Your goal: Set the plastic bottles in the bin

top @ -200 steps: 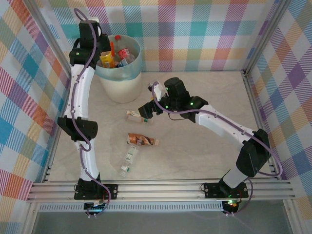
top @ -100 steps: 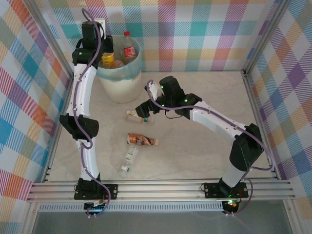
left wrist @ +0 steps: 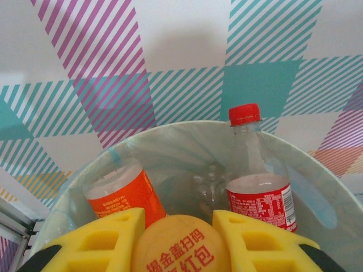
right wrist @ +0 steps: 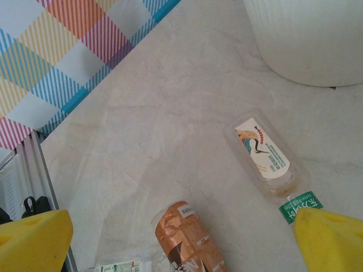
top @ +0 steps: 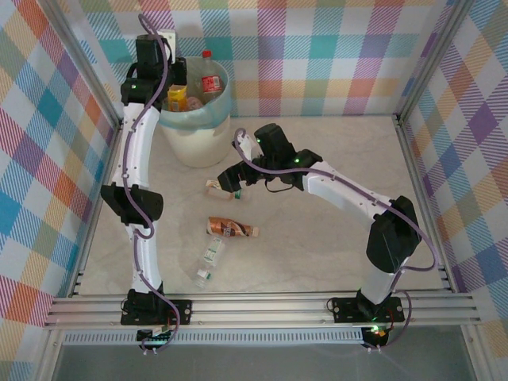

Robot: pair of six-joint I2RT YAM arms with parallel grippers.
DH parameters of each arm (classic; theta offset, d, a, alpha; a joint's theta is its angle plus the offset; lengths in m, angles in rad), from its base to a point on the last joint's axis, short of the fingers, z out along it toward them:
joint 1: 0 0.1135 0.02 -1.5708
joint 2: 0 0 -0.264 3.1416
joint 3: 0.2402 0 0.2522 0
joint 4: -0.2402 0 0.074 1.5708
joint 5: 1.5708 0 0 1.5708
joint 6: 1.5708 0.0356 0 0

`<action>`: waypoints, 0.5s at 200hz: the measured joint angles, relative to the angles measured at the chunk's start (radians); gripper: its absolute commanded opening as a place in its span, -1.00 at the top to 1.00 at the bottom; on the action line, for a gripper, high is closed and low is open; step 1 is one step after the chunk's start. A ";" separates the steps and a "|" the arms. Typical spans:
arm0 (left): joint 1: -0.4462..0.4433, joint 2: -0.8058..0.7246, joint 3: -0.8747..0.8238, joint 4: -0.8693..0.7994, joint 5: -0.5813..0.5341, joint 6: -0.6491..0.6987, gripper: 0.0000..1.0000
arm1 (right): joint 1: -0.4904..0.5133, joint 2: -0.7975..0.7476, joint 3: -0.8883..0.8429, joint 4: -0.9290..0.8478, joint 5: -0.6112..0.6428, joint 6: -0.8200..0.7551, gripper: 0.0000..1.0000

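Note:
The cream bin [top: 195, 136] with a teal liner stands at the back left. My left gripper [top: 175, 82] hangs over its near-left rim, shut on a bottle with an orange-yellow cap [left wrist: 180, 245], which sits between the yellow fingers [left wrist: 102, 241]. Inside the bin [left wrist: 317, 161] stand an orange-label bottle [left wrist: 121, 195] and a red-label bottle [left wrist: 258, 192] with a red cap. My right gripper [top: 231, 182] is open high above a white-label bottle [top: 215, 188] lying on the table. In the right wrist view that bottle [right wrist: 265, 154] lies near the right finger [right wrist: 332, 241].
A brown-label bottle [top: 231, 228] lies mid-table, and a clear bottle with a green-and-white label [top: 210, 258] lies nearer the front. The brown bottle [right wrist: 190, 238] lies between my right fingers' span. Plaid walls close in the table on three sides.
My left gripper has moved a little back and right over the bin with its bottle. My right gripper has slid left and come over the white-label bottle. The table bottles have not moved.

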 measured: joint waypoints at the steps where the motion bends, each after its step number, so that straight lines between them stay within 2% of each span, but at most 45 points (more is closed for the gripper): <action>1: 0.000 -0.001 0.000 -0.001 0.002 0.000 1.00 | 0.000 0.000 0.000 -0.001 0.000 0.000 -0.99; 48: 0.012 -0.049 0.012 -0.084 0.042 -0.033 1.00 | 0.000 0.000 0.003 -0.012 -0.003 0.008 -0.99; 100: 0.008 -0.146 -0.064 -0.132 0.060 -0.211 1.00 | 0.000 0.000 0.003 -0.013 -0.003 0.008 -0.99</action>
